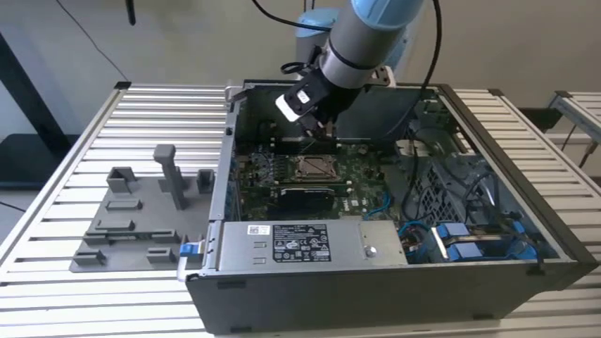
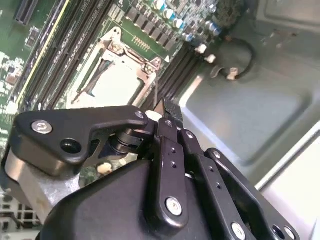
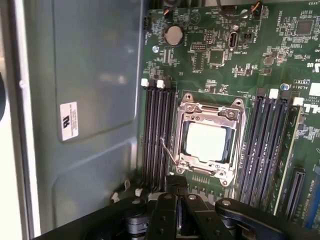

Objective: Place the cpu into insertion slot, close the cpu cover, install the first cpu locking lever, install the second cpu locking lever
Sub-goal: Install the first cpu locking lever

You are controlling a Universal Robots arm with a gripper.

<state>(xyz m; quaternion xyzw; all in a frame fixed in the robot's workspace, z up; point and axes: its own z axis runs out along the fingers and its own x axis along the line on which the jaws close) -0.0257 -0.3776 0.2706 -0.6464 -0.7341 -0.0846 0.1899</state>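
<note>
Gripper [image 3: 176, 184] at lever [image 3: 167, 149] beside slot [image 3: 186, 107], cpu [image 3: 207, 142] seated.
It's pinched shut, nothing seen in it; likely a narrow tip for nudging the thin lever, which sticks up unlatched. First wrist view gives cpu under lowered cover [image 3: 235, 145]; exterior view gives arm [image 1: 367, 35] reaching down into case [image 1: 376, 282].

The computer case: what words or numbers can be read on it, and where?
White label on the power supply, exterior view: print too small to read.
White sticker on the grey case wall, first wrist view: too small to read.
White lettering on the green circuit board, first wrist view: too small to read.
Nothing reads reliably.
</note>
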